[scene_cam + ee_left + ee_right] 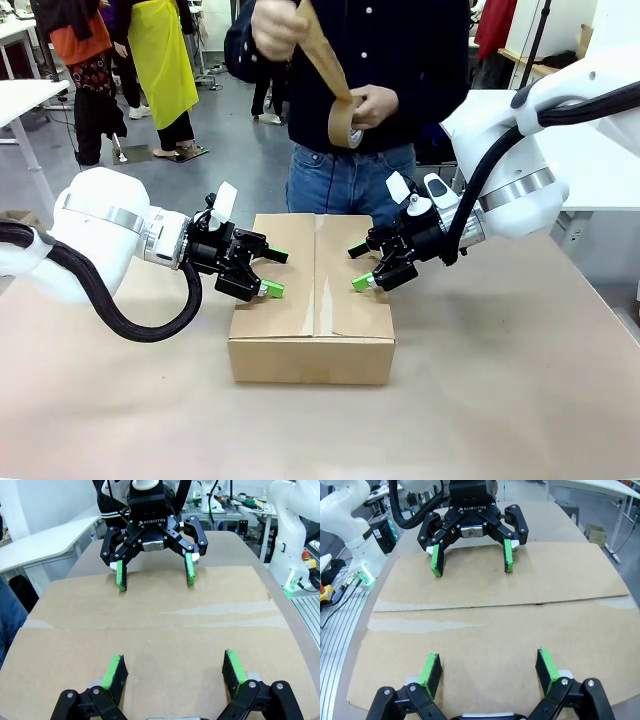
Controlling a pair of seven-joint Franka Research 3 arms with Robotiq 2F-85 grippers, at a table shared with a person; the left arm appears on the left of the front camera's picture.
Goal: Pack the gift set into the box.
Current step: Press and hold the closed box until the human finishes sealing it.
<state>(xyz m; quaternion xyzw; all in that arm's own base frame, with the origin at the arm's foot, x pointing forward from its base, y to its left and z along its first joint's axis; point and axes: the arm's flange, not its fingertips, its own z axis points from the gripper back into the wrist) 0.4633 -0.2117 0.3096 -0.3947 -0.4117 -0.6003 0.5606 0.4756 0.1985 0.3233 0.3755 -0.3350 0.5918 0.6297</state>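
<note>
Brown paper-covered table (pixel 520 400) under a busy workshop, with other tables and standing people behind; brown corrugated box (pixel 312 300) sitting mid-table, between the two arms, flaps folded shut and meeting along a centre seam (pixel 316 275) running from the robot's side toward the person.

Left gripper (pixel 268 272) spread wide, grasping nothing, green pads set low over the box's left flap; in the left wrist view, own fingers (pixel 116 672) over the cardboard, contact or small gap impossible to tell. Right gripper (pixel 362 266) likewise splayed and empty, over the right flap; from the right wrist view, pads (pixel 431 669) close to the top surface, opposite gripper facing across the seam.

Across the table, person's hands (pixel 375 105) pulling a strip off a roll of brown packing tape (pixel 343 120), held above the far edge of the box.

Gift set presumably already inside, hidden by the closed flaps; cannot confirm from the pictures. Judged nearly complete: packing and closing done, flaps apparently held down by both grippers, sealing of the seam left to do, no tape yet on the box.

Box lying flat, top facing up; footprint close to square from the front, long axis hard to tell, perhaps along the seam toward the person.
</note>
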